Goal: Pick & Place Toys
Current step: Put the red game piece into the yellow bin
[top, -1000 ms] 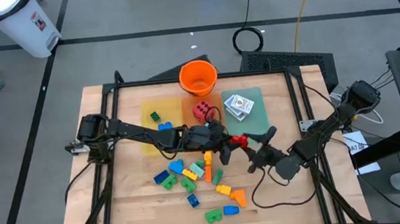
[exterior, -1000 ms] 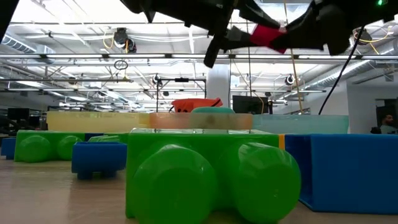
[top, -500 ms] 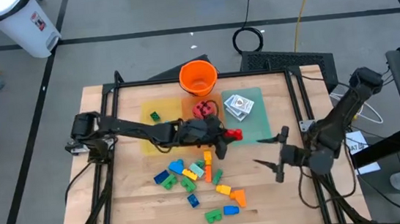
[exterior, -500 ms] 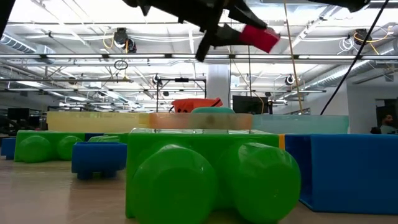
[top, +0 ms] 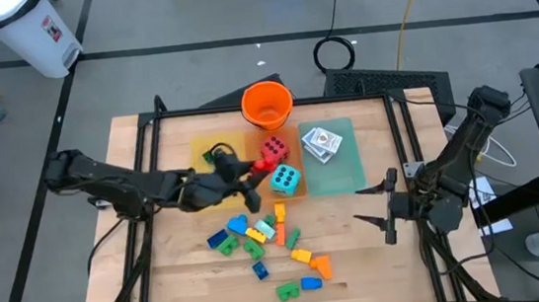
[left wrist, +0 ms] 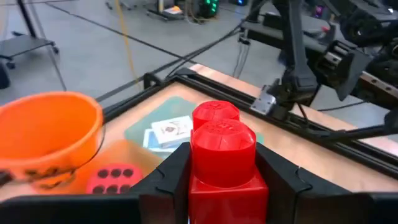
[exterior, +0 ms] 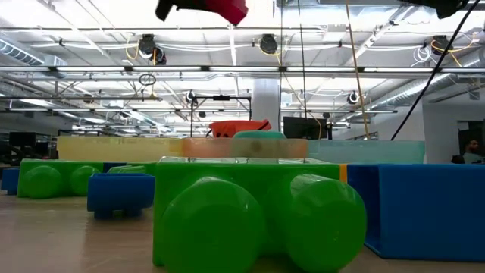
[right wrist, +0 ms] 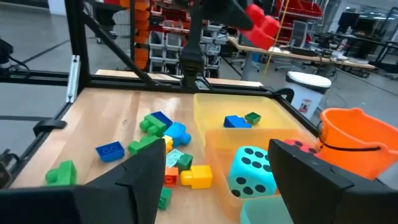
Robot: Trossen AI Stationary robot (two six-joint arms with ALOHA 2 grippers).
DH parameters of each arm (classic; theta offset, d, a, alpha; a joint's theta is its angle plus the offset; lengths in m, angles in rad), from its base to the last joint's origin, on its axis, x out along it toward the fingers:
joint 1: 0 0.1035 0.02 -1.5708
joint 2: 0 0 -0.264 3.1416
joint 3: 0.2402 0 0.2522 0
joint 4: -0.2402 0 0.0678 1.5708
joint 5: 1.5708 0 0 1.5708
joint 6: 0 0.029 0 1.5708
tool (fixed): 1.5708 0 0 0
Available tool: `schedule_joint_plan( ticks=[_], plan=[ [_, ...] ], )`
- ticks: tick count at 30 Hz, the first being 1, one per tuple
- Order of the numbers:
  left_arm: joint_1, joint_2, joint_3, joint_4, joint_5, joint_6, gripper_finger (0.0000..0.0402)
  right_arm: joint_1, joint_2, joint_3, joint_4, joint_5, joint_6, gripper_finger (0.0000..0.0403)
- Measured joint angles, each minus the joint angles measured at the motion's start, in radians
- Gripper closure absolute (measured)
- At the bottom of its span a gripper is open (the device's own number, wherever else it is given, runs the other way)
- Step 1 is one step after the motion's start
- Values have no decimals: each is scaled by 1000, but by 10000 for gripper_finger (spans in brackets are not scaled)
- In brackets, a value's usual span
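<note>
Left wrist view, left tool point(left wrist: 224, 180) clamping glossy studded red brick point(left wrist: 222, 155)

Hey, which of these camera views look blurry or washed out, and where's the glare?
Low view: the big green brick right at the lens looks soft, and bright ceiling lights wash out the top behind the red brick. Left wrist view: the red brick between the left tool's fingers is fairly sharp, the room beyond blurred. High view: evenly lit, no strong glare.
</note>
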Motion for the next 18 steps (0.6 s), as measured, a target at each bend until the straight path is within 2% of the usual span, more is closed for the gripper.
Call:
schedule_joint_plan(
  ticks=[7,12,15,18],
  plan=[
    [12,-158,-266,50,-48,-180,267,-2,-43,-39,22,2,1,161],
    [43,-232,-488,270,-23,-190,267,-2,-47,-45,20,17,0,161],
    [60,-266,-609,460,94,-130,267,-2,-47,-45,20,28,0,161],
    [87,-284,-715,648,375,-60,267,-3,-47,-45,18,24,0,161]
  ],
)
